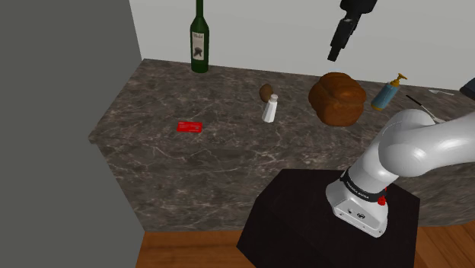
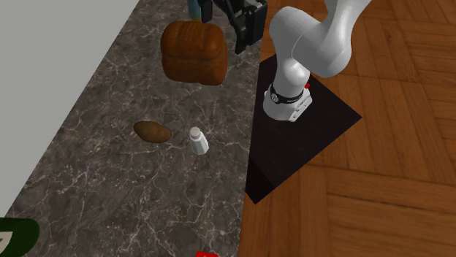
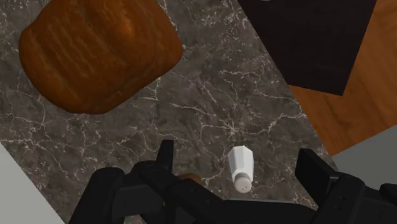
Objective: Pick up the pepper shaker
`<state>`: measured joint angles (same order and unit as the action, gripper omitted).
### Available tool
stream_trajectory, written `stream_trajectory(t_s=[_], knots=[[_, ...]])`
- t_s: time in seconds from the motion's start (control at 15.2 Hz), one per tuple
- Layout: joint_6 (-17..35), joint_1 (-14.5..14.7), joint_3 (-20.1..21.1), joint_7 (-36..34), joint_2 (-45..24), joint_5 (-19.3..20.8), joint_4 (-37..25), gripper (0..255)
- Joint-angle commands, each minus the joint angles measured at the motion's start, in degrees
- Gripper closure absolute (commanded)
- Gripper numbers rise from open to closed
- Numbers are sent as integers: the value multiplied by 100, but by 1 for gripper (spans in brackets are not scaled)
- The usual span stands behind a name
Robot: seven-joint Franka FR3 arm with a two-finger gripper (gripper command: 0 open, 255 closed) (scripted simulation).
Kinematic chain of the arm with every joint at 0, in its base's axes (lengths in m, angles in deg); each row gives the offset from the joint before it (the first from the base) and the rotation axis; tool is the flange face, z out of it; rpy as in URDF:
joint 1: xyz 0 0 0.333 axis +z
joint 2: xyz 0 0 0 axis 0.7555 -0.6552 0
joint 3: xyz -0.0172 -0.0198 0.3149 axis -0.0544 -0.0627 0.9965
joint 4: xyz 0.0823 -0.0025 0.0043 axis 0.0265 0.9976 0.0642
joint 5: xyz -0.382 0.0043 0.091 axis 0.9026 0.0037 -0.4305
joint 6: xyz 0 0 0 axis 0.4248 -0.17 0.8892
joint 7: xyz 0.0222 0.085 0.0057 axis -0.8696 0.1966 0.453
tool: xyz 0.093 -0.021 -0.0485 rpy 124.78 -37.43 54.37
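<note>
- Hanging way up over the counter (image 1: 228, 164) in the shoulder view, the black gripper (image 1: 336, 52) isn't touching anything. It sits roughly above the bread loaf (image 1: 336, 98).
- The wrist view has the two fingers (image 3: 167, 154) standing well apart, so it's wide open with nothing in its grip.
- The pepper shaker (image 1: 269, 109) is a small white one, standing upright about mid-counter on the dark marbled top.
- Looking along the hand, the shaker lines up in the gap between the fingers, but it's down on the counter and neither finger touches it.
- Just beside the shaker, on the wall side, there's a brown potato-looking lump (image 1: 266, 92). The second exterior view shows a sliver of counter between the two, so they're close but apart.
- The loaf is a big brown rounded thing to the shoulder view's right of the shaker, near it but not touching.
- Past the loaf, further to the shoulder view's right, there's a blue bottle (image 1: 387, 94) with a yellowish pump top.
- A green wine bottle (image 1: 199, 36) stands upright at the back by the white wall (image 1: 251, 30).
- A red card (image 1: 190, 126) lies flat to the shoulder view's left of the shaker, well apart from it.
- The black box stand (image 1: 304, 221) butts up against the counter's edge on a wood floor (image 1: 190, 251), with the white arm (image 1: 415, 148) curving up from it.
</note>
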<state>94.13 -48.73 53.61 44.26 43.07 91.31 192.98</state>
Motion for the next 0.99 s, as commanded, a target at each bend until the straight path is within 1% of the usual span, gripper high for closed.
stream_trajectory(t_s=[0.0, 0.46, 0.92], knots=[[0, 0, 0, 0, 0, 0, 0, 0], [1067, 225, -343, 524, -1050, -257, 353, 0], [2026, 485, -585, 1148, -2353, -630, 384, 0]])
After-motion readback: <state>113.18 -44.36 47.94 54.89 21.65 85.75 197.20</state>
